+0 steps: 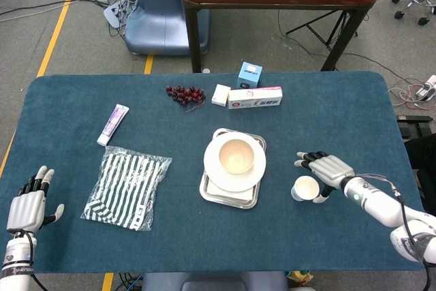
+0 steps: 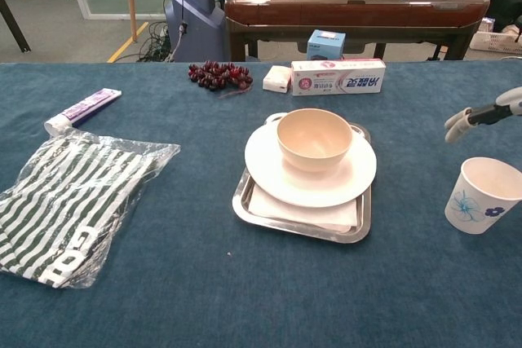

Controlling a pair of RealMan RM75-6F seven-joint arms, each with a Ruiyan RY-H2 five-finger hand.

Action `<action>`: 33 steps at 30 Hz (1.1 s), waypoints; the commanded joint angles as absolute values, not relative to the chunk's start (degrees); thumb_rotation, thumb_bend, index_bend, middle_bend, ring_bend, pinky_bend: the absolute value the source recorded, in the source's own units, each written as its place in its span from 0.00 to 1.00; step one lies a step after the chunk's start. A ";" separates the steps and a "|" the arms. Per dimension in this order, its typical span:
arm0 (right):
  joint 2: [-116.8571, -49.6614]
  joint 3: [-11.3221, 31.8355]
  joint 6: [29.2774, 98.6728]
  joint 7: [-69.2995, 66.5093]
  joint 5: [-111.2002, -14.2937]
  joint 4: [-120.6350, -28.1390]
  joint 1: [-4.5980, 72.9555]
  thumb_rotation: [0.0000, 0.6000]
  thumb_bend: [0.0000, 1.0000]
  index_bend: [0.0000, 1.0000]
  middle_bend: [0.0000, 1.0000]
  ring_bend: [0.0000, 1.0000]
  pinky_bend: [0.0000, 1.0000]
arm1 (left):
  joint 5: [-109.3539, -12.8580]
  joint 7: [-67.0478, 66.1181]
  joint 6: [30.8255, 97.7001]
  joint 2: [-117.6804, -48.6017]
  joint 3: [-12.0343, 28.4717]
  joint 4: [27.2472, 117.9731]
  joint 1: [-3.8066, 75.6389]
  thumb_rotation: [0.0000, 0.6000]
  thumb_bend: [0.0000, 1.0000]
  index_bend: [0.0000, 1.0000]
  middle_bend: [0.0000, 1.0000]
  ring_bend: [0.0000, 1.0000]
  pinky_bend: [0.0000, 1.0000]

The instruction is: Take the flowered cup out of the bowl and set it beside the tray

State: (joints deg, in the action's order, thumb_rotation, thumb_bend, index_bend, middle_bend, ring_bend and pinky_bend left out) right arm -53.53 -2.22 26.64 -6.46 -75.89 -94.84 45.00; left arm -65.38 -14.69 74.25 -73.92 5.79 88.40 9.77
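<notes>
- The white paper cup with blue flowers [image 2: 484, 195] stands up straight on the dark blue table cloth [image 1: 327, 250], with its open mouth facing up.
- Its long side runs up and down, and it is a bit wider at the top than at the bottom.
- The blue flowers show on the side facing the chest view.
- The cup is out of the cream bowl [image 1: 236, 155] and stands apart from the silver metal tray [image 1: 230, 195], on the tray's right side.
- The right hand [image 1: 328, 169] is just beside the cup, on the side away from the tray.
- Its fingers [image 1: 306, 159] are spread out above and behind the cup, and they hold nothing.
- In the head view the thumb is close to the cup's lower edge; I cannot tell if it touches.
- In the chest view only some fingertips [image 2: 457, 124] show, up above the cup and not touching it.
- The left hand [image 1: 28, 206] rests far off at the left edge of the table, flat and loose, with nothing in it.
- The bowl sits on a white round plate [image 1: 216, 168], and the plate sits on the tray.
- A clear bag with black and white stripes [image 1: 128, 187] lies to the left of the tray.
</notes>
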 commanded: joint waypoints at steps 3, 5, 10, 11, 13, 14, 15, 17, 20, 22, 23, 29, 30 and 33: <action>-46.08 -3.08 28.75 -5.12 -76.40 -101.32 43.20 1.00 0.05 0.00 0.00 0.00 0.00 | -65.41 -16.32 74.86 -73.52 5.87 90.16 9.93 1.00 0.30 0.00 0.00 0.00 0.13; -43.84 -3.63 29.00 -4.23 -76.39 -103.08 42.65 1.00 0.05 0.00 0.00 0.00 0.00 | -65.17 -17.18 75.09 -73.45 5.97 90.98 10.01 1.00 0.30 0.00 0.00 0.00 0.13; -39.53 -3.67 38.90 -2.79 -78.48 -106.71 37.38 1.00 0.05 0.00 0.00 0.00 0.00 | -64.87 -19.24 75.99 -73.23 6.34 93.53 10.33 1.00 0.30 0.00 0.00 0.00 0.13; -39.68 -3.50 43.59 -2.55 -79.98 -106.39 35.13 1.00 0.05 0.00 0.00 0.00 0.00 | -65.14 -19.58 76.19 -73.20 6.29 94.21 10.41 1.00 0.30 0.00 0.00 0.00 0.13; -41.26 -3.00 51.53 -2.15 -82.44 -104.56 31.52 1.00 0.04 0.00 0.00 0.00 0.00 | -65.80 -20.28 76.49 -73.09 6.05 95.43 10.55 1.00 0.30 0.00 0.00 0.00 0.13; -42.54 -2.79 55.29 -1.87 -83.59 -103.12 29.78 1.00 0.04 0.00 0.00 0.00 0.00 | -66.23 -20.79 76.69 -73.00 5.86 96.14 10.62 1.00 0.30 0.00 0.00 0.00 0.13; -44.36 -2.57 59.52 -1.69 -84.71 -101.14 27.71 1.00 0.04 0.00 0.00 0.00 0.00 | -66.78 -21.50 76.76 -72.90 5.58 97.01 10.78 1.00 0.30 0.00 0.00 0.00 0.13; -46.72 -2.33 64.17 -1.16 -85.65 -98.50 25.24 1.00 0.04 0.00 0.00 0.00 0.00 | -67.23 -22.24 76.23 -72.86 5.18 97.97 11.18 1.00 0.31 0.00 0.00 0.00 0.13; -49.64 -2.27 69.39 1.78 -85.67 -95.95 21.73 1.00 0.04 0.00 0.00 0.00 0.00 | -67.81 -24.02 75.39 -73.10 4.57 98.89 11.98 1.00 0.30 0.00 0.00 0.00 0.13; -50.67 -2.32 72.16 4.13 -85.57 -96.00 19.78 1.00 0.04 0.00 0.00 0.00 0.00 | -68.22 -24.05 74.79 -73.34 4.37 98.90 12.42 1.00 0.31 0.00 0.00 0.00 0.13; -51.35 -2.36 74.38 5.86 -85.62 -96.25 18.32 1.00 0.04 0.00 0.00 0.00 0.00 | -68.43 -23.83 74.34 -73.50 4.35 98.56 12.74 1.00 0.30 0.00 0.00 0.00 0.13; -55.91 -3.16 87.38 16.25 -88.26 -97.29 10.09 1.00 0.04 0.00 0.00 0.00 0.00 | -70.28 -21.99 72.42 -73.35 4.03 97.06 14.11 1.00 0.31 0.00 0.00 0.00 0.13; -56.87 -3.41 89.36 17.66 -89.06 -96.99 8.81 1.00 0.04 0.00 0.00 0.00 0.00 | -70.74 -21.65 72.31 -73.28 3.86 96.94 14.19 1.00 0.31 0.00 0.00 0.00 0.13; -60.49 -4.27 94.85 19.51 -91.30 -94.94 4.81 1.00 0.04 0.00 0.00 0.00 0.00 | -72.81 -19.96 72.49 -72.91 3.02 96.67 14.04 1.00 0.31 0.00 0.00 0.00 0.13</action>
State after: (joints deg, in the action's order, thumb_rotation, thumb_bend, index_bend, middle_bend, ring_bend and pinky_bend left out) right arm -56.53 -3.32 89.56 16.25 -88.59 -96.69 9.28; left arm -71.93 -20.70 72.42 -73.14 3.48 96.89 14.06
